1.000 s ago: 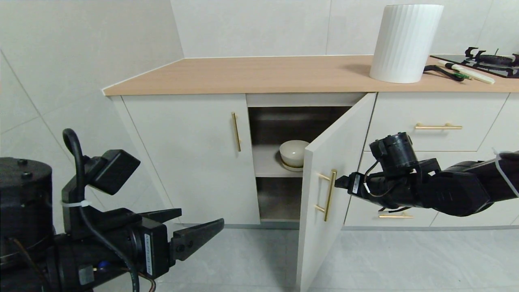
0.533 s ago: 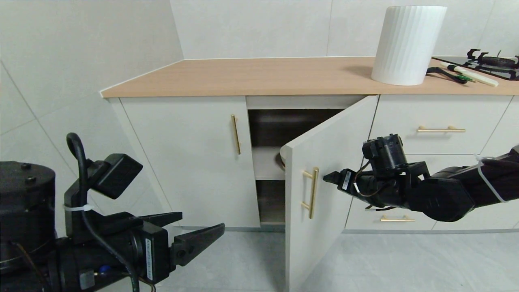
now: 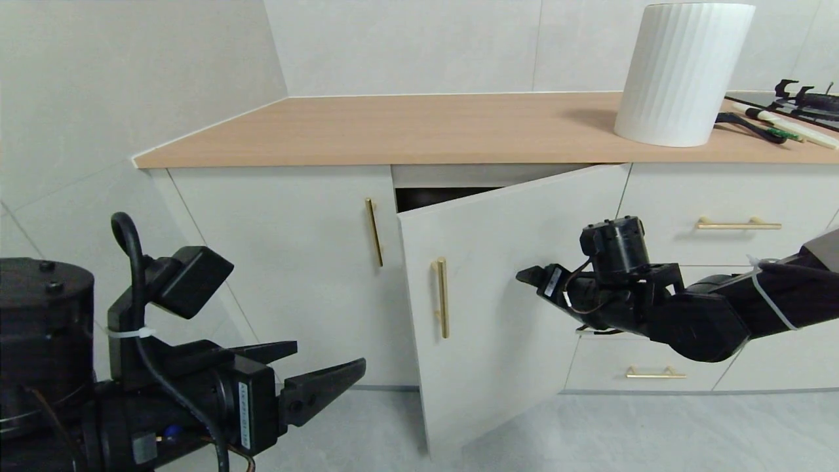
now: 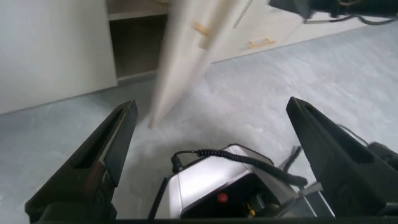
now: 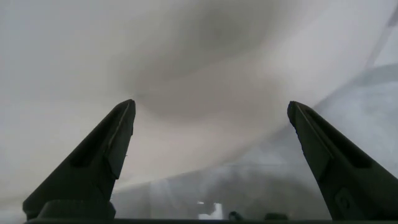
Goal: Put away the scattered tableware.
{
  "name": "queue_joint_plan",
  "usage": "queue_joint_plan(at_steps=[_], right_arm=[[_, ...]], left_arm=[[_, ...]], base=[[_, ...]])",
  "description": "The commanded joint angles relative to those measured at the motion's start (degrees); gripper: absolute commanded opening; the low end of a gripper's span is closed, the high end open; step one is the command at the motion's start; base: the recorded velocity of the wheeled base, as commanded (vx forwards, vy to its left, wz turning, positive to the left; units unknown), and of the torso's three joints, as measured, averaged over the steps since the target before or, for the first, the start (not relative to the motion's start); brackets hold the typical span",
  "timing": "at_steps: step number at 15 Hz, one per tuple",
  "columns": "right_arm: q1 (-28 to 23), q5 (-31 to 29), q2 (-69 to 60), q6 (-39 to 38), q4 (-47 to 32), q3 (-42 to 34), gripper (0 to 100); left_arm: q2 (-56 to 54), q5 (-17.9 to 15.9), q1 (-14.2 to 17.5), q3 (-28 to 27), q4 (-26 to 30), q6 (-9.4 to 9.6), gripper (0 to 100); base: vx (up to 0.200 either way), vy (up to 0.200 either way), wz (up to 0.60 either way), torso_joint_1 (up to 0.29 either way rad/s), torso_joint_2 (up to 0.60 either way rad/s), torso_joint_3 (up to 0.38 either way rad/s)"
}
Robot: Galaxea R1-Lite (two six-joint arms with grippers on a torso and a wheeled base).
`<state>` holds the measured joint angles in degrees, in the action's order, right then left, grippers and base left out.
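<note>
Tableware in our sight was a few long utensils [image 3: 786,128] lying on the far right end of the counter [image 3: 419,128], just beside a tall white ribbed cylinder [image 3: 682,72].

Largest was the wooden counter itself, running wall to wall over pale cabinets. Below it, we saw one door [image 3: 498,295] standing slightly ajar, hinged on its right, with a thin dark gap [image 3: 446,195] along its top left edge. The closed door [image 3: 282,275] sat to its left, and drawers [image 3: 721,196] to its right.

The right gripper [image 3: 524,275] was held level in front of the ajar door's face, to the right of that door's gold handle [image 3: 442,298]. Its wrist view showed its fingers [image 5: 99,162] spread wide and holding nothing, the pale door [image 5: 186,74] close ahead. We could not tell whether the tips touched it.

The left gripper [image 3: 326,354] hung low over the grey floor [image 3: 590,432], well apart from the cabinets, its fingers [image 4: 93,162] also spread and empty. Its wrist view looked toward the door's lower corner [image 4: 186,56].
</note>
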<state>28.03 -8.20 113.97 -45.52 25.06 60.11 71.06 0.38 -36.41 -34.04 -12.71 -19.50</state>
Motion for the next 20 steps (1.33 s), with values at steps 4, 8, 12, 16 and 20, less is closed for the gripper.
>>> queue_joint_plan(at_steps=[4, 8, 12, 16, 20], right_arm=[[-0.08, -3.31, 4.42, -3.35, 7.37, 2.38, 100], [-1.4, -5.59, 7.67, -3.52, 9.65, 4.93, 100], [-5.7, -6.74, 10.75, -5.63, 10.09, 8.62, 100], [-7.64, -7.18, 12.07, -5.98, 9.48, 11.08, 100], [-9.31, -8.58, 13.65, -5.98, 9.48, 12.57, 100]], left_arm=[[0.04, 0.06, 0.03, -0.07, -0.03, -0.01, 100], [-0.04, 0.06, 0.03, -0.07, -0.03, -0.01, 100], [-0.22, 0.06, 0.03, -0.33, -0.12, -0.36, 100], [-0.13, 0.06, 0.03, -0.42, -0.12, -0.89, 100], [-0.04, 0.06, 0.03, -0.42, -0.12, -0.89, 100]], base=[[0.0, 0.0, 0.0, 0.0, 0.0, 0.0], [0.0, 0.0, 0.0, 0.0, 0.0, 0.0], [0.0, 0.0, 0.0, 0.0, 0.0, 0.0], [0.0, 0.0, 0.0, 0.0, 0.0, 0.0], [0.0, 0.0, 0.0, 0.0, 0.0, 0.0]])
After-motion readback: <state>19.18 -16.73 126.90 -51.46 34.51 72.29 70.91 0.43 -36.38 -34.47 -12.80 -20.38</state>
